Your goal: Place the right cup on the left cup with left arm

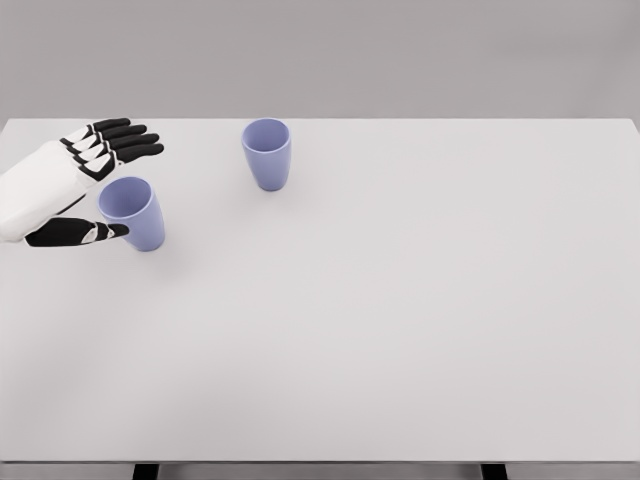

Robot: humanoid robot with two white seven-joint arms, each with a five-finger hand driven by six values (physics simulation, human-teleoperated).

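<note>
My left hand (85, 185) enters from the left edge of the head view, a white shell with black fingers. The four fingers (125, 140) are stretched out straight and close together, pointing to the right. The thumb (80, 233) lies lower, also pointing right. The hand is released and grips nothing. Its thumb tip sits right against the near side of the left cup (133, 212); from this angle I cannot be sure whether it actually touches. The fingers pass above and behind that cup's rim, so the cup stands in the gap between fingers and thumb.

The left cup is a plain lavender-blue tumbler, upright, mouth open to the top, standing on the white table (400, 320) near its left edge.

The right cup (267, 153) is the same colour and shape, also upright. It stands farther back on the table and to the right of the first cup, clear of the hand and clearly apart from the other cup.

I can read no brand, label or writing on either cup, the hand or the table. Two dark table legs show at the bottom edge.
</note>
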